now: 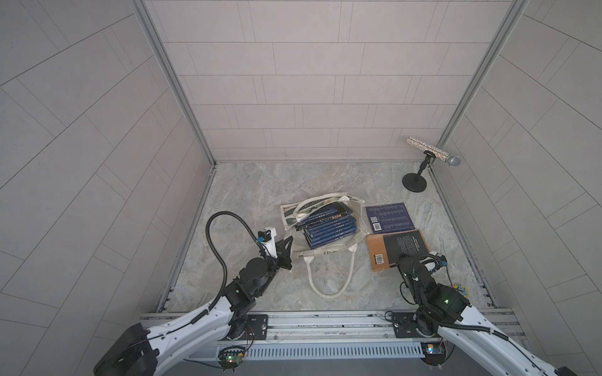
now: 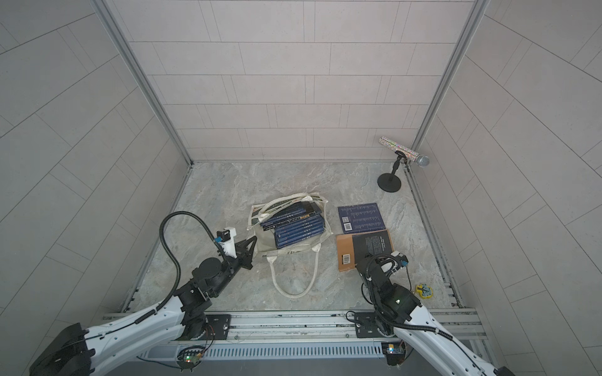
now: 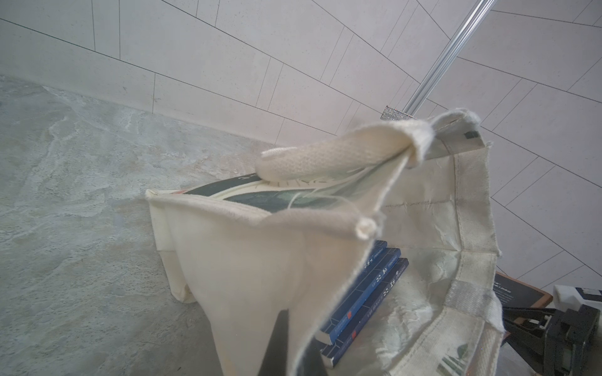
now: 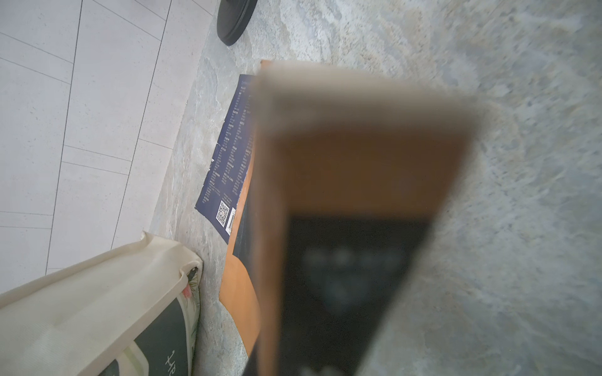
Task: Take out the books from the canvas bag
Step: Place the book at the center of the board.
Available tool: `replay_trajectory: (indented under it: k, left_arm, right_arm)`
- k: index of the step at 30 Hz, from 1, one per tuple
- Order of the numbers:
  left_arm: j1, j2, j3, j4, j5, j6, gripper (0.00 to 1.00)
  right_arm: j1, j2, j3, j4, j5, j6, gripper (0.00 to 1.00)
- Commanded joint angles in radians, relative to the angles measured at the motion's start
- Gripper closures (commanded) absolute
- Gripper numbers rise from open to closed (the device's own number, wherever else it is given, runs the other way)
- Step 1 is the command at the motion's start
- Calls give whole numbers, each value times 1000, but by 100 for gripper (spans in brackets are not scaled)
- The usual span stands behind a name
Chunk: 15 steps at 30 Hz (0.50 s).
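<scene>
Where marbled floor (image 1: 260, 188) meets tiled walls (image 1: 293, 81), left claw (image 1: 289, 253) pinches canvas bag (image 1: 299, 247) and right claw (image 1: 402, 258) grips brown book (image 1: 378, 247).

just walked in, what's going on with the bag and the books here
The left tool is shut on the rim of the canvas bag, holding its mouth open. A stack of navy books is still inside. The right tool grips the near edge of the black-brown book, which is out on the table beside a navy book already taken out.
</scene>
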Motion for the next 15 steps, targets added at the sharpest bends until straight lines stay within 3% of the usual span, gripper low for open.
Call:
replay_trajectory:
  k: [1,9,15]
  left_arm:
    - [1,-7,21,-22,5,6,100]
    - [1,-1,24,-21,9,5,100]
    - [1,-7,23,-26,5,7,100]
  right_arm:
    - [-59,22,-70,7,-25,11,86]
    - [-304,271,-63,238,-302,-114,77]
    - [-369,426,-13,343,-351,-178,71]
